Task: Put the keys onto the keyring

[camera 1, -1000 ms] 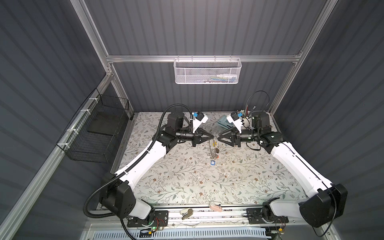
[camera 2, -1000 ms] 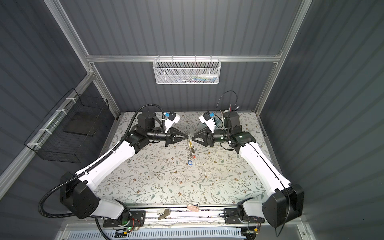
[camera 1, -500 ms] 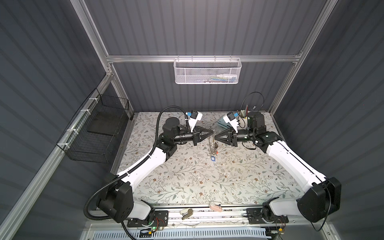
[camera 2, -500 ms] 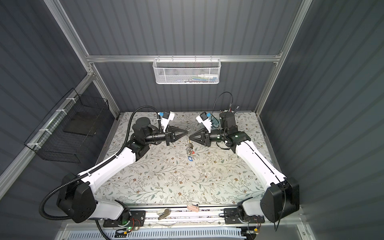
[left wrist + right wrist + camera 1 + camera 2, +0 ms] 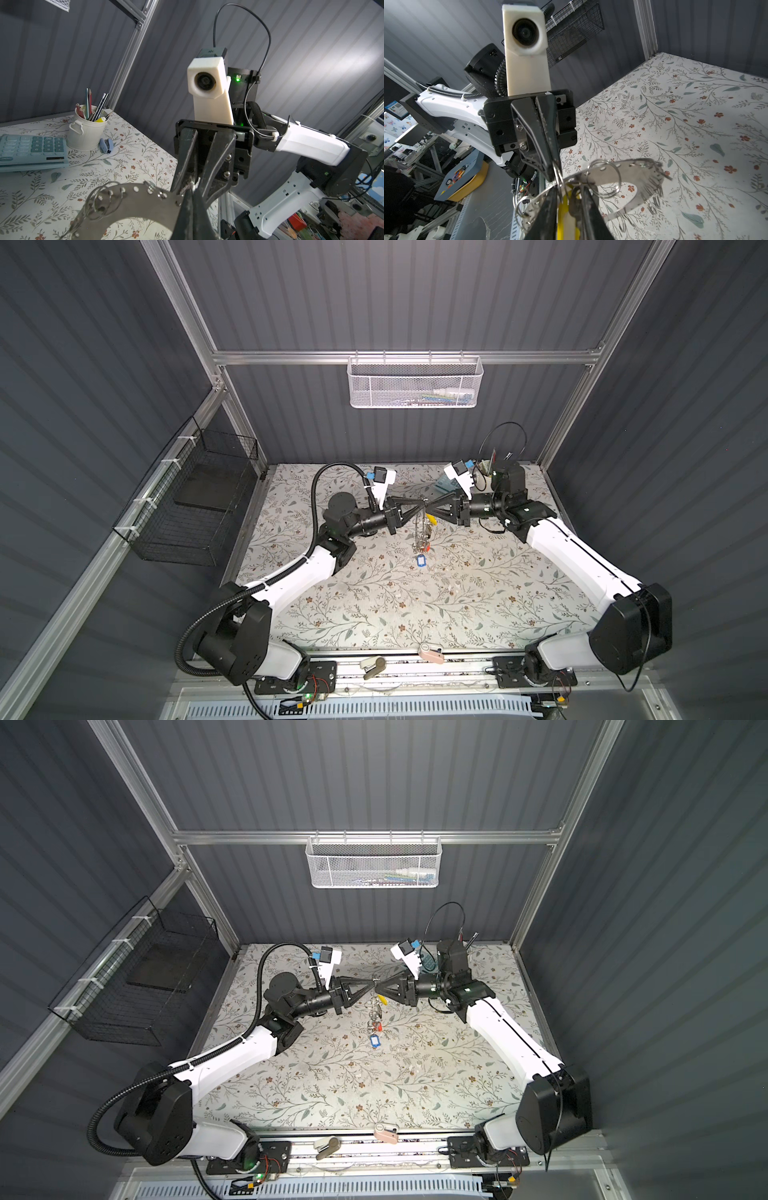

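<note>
The keyring (image 5: 420, 531) (image 5: 374, 1013) hangs in the air over the middle of the table, a flat grey ring with wire loops (image 5: 128, 203) (image 5: 629, 169). My left gripper (image 5: 420, 502) (image 5: 371, 984) (image 5: 191, 193) is shut on its upper edge. My right gripper (image 5: 430, 507) (image 5: 379, 989) (image 5: 569, 188) meets it tip to tip, closing around a key with a yellow tag (image 5: 563, 220) (image 5: 432, 519) right at the ring. Keys with a red tag (image 5: 423, 548) and a blue tag (image 5: 421, 561) (image 5: 375, 1041) dangle from the ring's lower part.
A teal calculator (image 5: 31, 149), a white pencil cup (image 5: 87, 133) and a small blue stapler (image 5: 106, 145) stand at the back right of the table. A black wire basket (image 5: 195, 506) hangs on the left wall. A pink object (image 5: 430, 653) lies at the front edge.
Both grippers have shifted slightly toward the back and drawn together until their tips meet. The right gripper's jaws have narrowed around the yellow-tagged key. The ring still hangs from the left gripper.
</note>
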Robot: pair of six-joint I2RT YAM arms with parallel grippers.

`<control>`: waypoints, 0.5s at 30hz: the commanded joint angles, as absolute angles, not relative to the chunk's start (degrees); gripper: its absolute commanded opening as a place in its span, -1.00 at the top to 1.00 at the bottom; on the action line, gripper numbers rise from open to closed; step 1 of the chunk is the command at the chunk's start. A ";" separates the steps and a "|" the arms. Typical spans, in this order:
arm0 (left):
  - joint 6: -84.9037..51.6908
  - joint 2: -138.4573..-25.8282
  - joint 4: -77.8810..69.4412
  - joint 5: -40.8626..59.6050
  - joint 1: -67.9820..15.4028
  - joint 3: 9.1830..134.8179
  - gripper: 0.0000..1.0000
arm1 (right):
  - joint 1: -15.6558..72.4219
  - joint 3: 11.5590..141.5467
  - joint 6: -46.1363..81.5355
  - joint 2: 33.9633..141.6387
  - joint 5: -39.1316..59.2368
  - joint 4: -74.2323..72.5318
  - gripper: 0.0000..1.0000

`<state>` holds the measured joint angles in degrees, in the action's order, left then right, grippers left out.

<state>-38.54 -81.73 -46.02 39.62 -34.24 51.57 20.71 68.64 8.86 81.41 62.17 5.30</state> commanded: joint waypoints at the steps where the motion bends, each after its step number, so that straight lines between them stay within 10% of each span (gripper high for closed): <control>1: -41.87 -82.26 -55.15 36.98 -36.09 50.34 1.00 | 21.01 69.22 11.26 81.37 62.40 0.81 0.51; 15: -43.90 -82.79 -61.02 33.63 -36.65 48.46 1.00 | 16.00 63.90 18.05 77.37 62.98 -6.50 0.43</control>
